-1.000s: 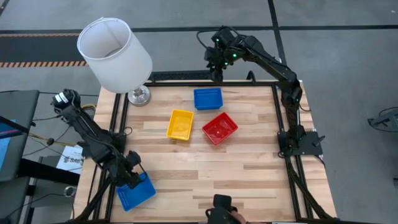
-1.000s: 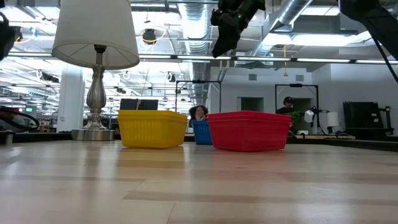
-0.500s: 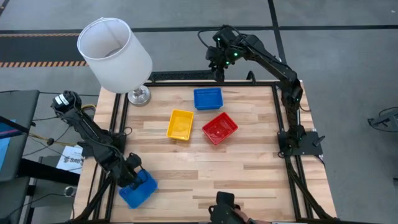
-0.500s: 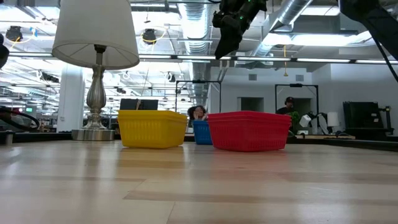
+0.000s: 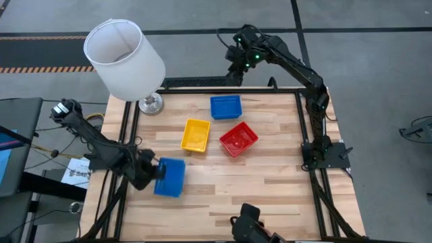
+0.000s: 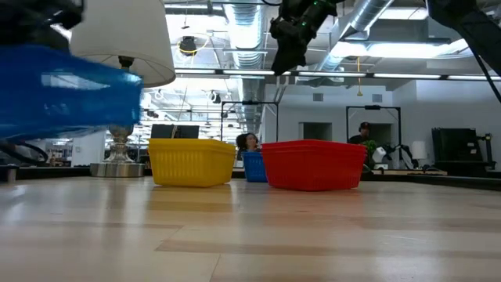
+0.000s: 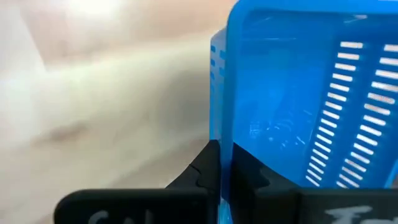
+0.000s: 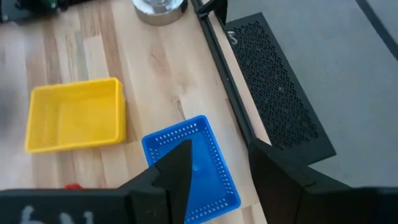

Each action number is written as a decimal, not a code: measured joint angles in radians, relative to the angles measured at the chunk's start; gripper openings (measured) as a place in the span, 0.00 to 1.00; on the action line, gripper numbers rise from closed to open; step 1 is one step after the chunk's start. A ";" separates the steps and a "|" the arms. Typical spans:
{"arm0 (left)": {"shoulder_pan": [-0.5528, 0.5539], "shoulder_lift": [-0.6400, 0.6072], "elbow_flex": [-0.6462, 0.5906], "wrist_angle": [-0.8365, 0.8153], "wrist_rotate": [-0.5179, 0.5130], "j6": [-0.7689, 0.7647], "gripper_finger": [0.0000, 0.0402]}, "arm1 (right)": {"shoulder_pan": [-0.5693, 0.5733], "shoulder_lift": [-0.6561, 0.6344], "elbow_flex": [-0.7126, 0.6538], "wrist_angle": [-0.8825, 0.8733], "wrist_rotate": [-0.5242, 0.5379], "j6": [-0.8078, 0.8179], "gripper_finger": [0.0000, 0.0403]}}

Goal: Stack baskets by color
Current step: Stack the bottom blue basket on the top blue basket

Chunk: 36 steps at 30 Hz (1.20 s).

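My left gripper (image 5: 152, 175) is shut on a blue basket (image 5: 170, 177), which it holds in the air over the table's left near part; in the low view that basket (image 6: 66, 90) shows as a blur high at the left. A second blue basket (image 5: 225, 106) rests on its base at the far middle, with a yellow basket (image 5: 196, 134) and a red basket (image 5: 238, 139) in front of it. High over the far edge my right gripper (image 5: 236, 67) stands open with nothing between its fingers, above the far blue basket (image 8: 193, 168). My left gripper pinches one side wall of the blue basket at its rim (image 7: 221, 134), one finger (image 7: 202, 174) outside the wall and the other inside. The fingers come slanting down from the table's left side. The basket is lifted clear of the table and sticks out beyond the fingers toward the right.
A lamp with a white shade (image 5: 125, 59) stands on its metal foot (image 5: 151, 103) at the far left corner. A black frame (image 5: 202, 84) runs round the table's edges. A dark device (image 5: 246, 223) sits at the near edge. Bare wood lies across the near right.
My left gripper has shut on the blue basket at the near left corner, rolled, and lifted it clear. It has carried the basket toward the table's far edge and right, and the basket has turned about. My right gripper has stayed above the far edge.
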 joint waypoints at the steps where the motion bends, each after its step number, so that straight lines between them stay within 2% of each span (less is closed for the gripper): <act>1: 0.019 -0.013 0.010 -0.023 -0.039 -0.008 0.00 | 0.000 0.000 0.000 0.005 0.000 0.016 0.45; 5: 0.107 -0.067 0.045 -0.075 -0.201 -0.020 0.00 | -0.001 0.000 0.000 0.026 0.000 0.075 0.44; 8: 0.196 -0.095 0.080 -0.102 -0.270 0.048 0.00 | -0.001 0.000 0.000 0.031 0.000 0.089 0.44; 12: 0.336 -0.103 0.146 -0.151 -0.292 0.171 0.00 | 0.002 0.000 0.000 0.042 0.000 0.102 0.44; 24: 0.710 -0.088 0.325 -0.141 -0.373 0.558 0.00 | 0.058 0.000 0.000 0.160 -0.001 0.163 0.43; 32: 0.866 0.009 0.364 -0.015 -0.388 0.796 0.00 | 0.129 0.000 0.000 0.384 0.000 0.205 0.43; 36: 0.919 0.069 0.390 0.106 -0.458 0.901 0.00 | 0.173 0.000 0.000 0.430 0.028 0.200 0.43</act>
